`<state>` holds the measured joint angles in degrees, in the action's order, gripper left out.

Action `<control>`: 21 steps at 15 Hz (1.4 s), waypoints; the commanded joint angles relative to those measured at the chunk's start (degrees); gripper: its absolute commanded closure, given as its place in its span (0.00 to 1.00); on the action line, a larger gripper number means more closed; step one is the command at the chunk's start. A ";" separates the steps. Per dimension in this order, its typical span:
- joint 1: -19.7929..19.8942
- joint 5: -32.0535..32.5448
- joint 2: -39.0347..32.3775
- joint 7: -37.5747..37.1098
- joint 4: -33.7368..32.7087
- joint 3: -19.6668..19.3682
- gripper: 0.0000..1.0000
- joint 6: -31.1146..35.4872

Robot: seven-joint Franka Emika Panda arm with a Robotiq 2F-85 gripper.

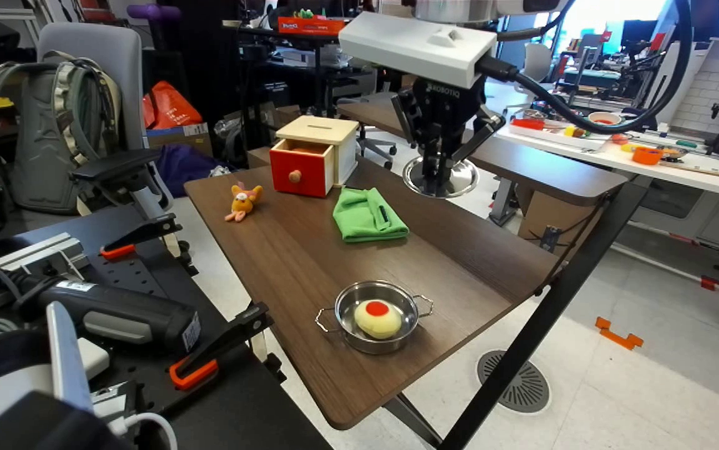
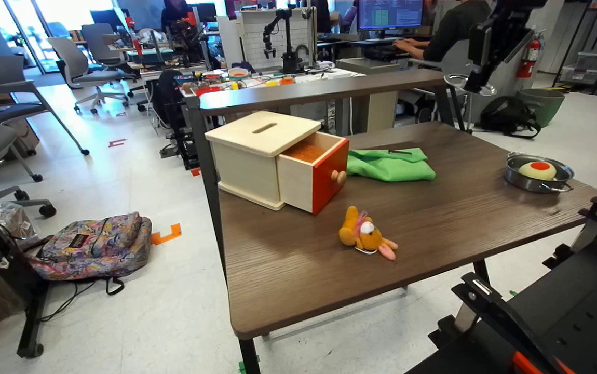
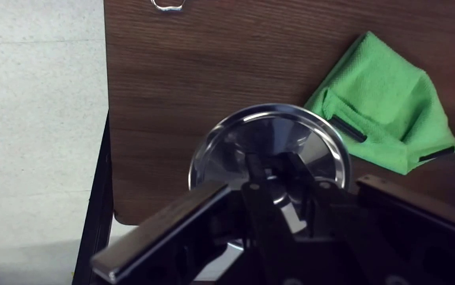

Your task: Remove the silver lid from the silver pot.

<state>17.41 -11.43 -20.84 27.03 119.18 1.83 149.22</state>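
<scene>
At two o'clock in an exterior view, the silver lid (image 1: 462,179) hangs from narrowed jaws, apparently gripped at its shadowed middle. Removal looks done; setting down remains. The silver pot (image 1: 377,347) sits uncovered at six on the brown surface (image 1: 297,250), green cloth (image 1: 362,219) at centre; a grey chair (image 1: 94,40) stands at ten.

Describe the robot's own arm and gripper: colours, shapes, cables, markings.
The gripper is black and angular, with grey outer plates and pale ROBOTIQ lettering. Above it, the arm carries a white boxy housing with a black cable curving from its end.
</scene>
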 commanded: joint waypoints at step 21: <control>-5.87 12.46 -22.30 -15.23 -16.84 -7.32 0.55 -8.64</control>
<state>12.29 -0.92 -42.73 13.51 103.90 -4.63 144.84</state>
